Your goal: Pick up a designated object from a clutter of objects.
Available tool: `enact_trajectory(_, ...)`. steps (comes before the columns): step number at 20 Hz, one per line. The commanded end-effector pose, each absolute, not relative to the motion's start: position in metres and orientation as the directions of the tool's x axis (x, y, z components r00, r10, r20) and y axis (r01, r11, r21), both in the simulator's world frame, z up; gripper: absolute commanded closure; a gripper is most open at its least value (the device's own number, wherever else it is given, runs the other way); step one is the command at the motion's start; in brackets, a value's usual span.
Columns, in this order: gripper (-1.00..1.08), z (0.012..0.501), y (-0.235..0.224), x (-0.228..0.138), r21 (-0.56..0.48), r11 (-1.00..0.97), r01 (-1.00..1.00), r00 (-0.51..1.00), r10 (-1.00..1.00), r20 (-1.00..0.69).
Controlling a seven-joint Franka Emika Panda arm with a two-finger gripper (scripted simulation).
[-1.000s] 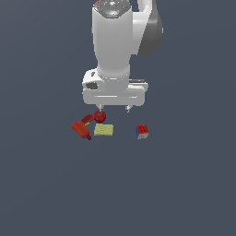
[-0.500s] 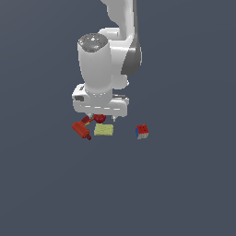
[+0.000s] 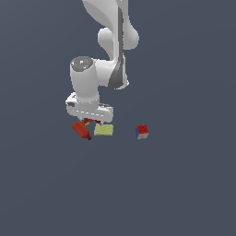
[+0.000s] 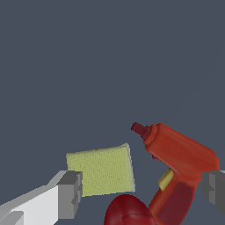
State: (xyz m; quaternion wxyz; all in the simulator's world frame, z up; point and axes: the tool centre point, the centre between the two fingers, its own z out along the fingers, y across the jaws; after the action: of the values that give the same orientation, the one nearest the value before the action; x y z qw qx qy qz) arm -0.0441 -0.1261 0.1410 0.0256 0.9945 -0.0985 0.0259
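The red-orange drill-like thing point(image 3: 80, 129) lies on the floor at the exterior view's left end of the clutter; in the wrist view point(image 4: 182, 156) its dark red nozzle, yellow trigger and darker handle show. The round red ball point(image 4: 128, 211) lies beside the handle and is mostly hidden under my hand in the exterior view. The flat yellow-green pad point(image 3: 104, 131) point(image 4: 102, 169) lies beside them. The small multicoloured cube point(image 3: 142, 132) sits apart at the exterior view's right. My gripper point(image 3: 92, 121) point(image 4: 143, 193) is open and empty, low over the ball and the drill's handle, its fingers point(image 4: 69, 193) wide apart.
The floor point(image 3: 175, 184) is a plain dark grey surface with no other objects or edges in view. The white arm point(image 3: 108, 50) rises above the clutter and hides the ground behind it.
The arm has swung towards the exterior view's left and come down, so the hand now sits low over the ball and the drill. The objects have not moved.
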Motion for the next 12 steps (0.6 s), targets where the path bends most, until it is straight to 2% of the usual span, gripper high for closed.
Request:
enact_trajectory(1,-1.0,0.125,-0.14,-0.055,0.051,-0.974,-0.219,0.974,-0.215,0.067)
enact_trajectory(12,-1.0,0.071,-0.183,-0.108,0.07,-0.952,-0.297,0.951,-0.29,0.105)
